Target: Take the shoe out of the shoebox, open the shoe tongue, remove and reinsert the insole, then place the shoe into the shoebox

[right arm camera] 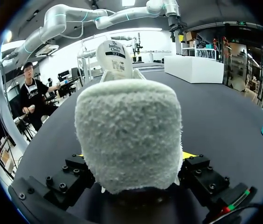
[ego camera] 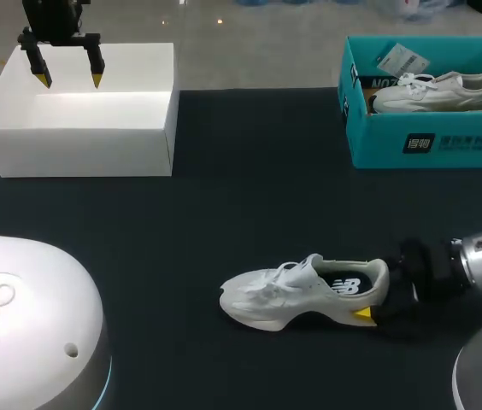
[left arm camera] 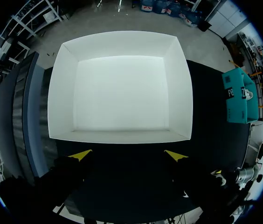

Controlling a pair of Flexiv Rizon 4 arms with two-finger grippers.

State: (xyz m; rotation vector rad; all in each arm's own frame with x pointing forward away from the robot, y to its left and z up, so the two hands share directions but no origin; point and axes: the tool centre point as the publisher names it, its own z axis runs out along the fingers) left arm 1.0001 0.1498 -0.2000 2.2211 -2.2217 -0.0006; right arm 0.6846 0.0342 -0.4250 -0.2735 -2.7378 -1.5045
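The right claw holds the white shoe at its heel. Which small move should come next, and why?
Probably bring the left claw over to the tongue of the shoe: it hangs open above the white box, while the right claw pins the heel.

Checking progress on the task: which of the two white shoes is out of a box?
The shoe on the black table, its heel in the right claw; the other shoe lies inside the teal shoebox.
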